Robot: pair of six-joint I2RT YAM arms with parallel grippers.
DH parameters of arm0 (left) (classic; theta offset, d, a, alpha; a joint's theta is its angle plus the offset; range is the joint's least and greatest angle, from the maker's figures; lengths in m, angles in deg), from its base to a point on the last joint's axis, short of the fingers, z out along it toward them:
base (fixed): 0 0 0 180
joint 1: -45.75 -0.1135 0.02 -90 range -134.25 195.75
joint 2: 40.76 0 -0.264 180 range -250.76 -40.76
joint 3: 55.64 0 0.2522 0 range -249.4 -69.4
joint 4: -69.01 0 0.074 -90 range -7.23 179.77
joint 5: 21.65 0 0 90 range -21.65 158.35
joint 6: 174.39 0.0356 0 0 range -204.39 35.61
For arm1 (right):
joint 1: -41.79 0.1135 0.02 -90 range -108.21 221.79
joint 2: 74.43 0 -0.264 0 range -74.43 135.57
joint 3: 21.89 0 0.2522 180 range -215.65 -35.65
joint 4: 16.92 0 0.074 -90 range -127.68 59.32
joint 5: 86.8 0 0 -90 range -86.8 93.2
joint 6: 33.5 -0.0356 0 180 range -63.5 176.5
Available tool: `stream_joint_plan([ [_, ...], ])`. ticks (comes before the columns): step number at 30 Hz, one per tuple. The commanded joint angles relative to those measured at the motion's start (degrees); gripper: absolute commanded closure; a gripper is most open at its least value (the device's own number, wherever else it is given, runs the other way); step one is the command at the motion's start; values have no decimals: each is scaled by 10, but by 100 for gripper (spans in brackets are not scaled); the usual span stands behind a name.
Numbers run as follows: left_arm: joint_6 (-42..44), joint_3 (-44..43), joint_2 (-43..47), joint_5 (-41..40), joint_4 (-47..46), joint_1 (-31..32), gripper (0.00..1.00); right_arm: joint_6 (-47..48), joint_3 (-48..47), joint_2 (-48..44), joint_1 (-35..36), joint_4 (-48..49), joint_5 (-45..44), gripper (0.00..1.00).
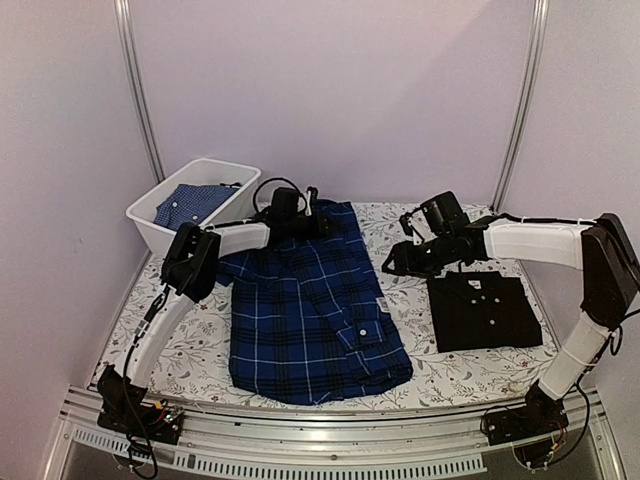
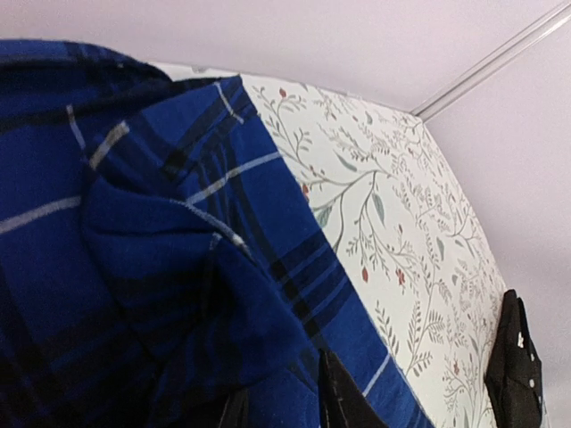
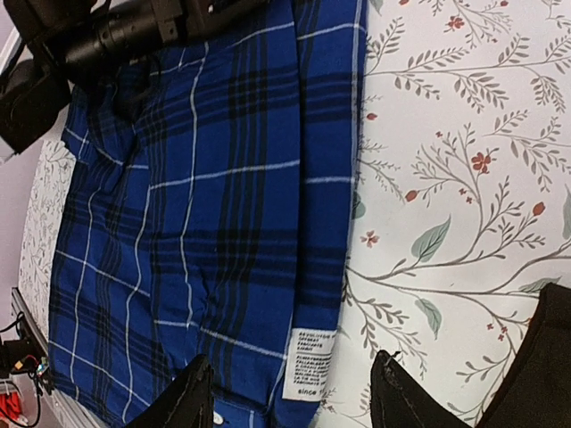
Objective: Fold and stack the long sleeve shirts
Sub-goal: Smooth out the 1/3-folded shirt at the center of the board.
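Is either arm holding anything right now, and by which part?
The left fingers are part open, not pinching the plaid shirt at its bunched far edge. The right fingers are open above the table, holding nothing.

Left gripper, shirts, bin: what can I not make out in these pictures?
- Left wrist view: the left gripper has its tips cut off by the bottom edge; whether it holds the plaid shirt is unclear.
- Right wrist view: the label is too small to read; the black shirt is cut off at the corner.
- Top view: the blue garment is partly hidden by the bin wall.
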Motion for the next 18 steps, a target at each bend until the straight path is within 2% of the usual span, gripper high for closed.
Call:
stream_joint_plan([
  [1, -28, -71, -34, 22, 9, -8, 72, -10, 28, -20, 27, 8, -1, 39],
  [7, 5, -10, 36, 13, -34, -2, 66, -12, 51, -23, 59, -6, -2, 32],
  [11, 58, -2, 86, 16, -12, 3, 63, -13, 90, -29, 78, -8, -1, 27],
  [15, 125, 47, 168, -14, -12, 24, 47, -35, 135, -45, 96, -5, -1, 27],
  [18, 155, 87, 233, -42, -11, 41, 37, -59, 177, -61, 109, -4, -4, 32],
])
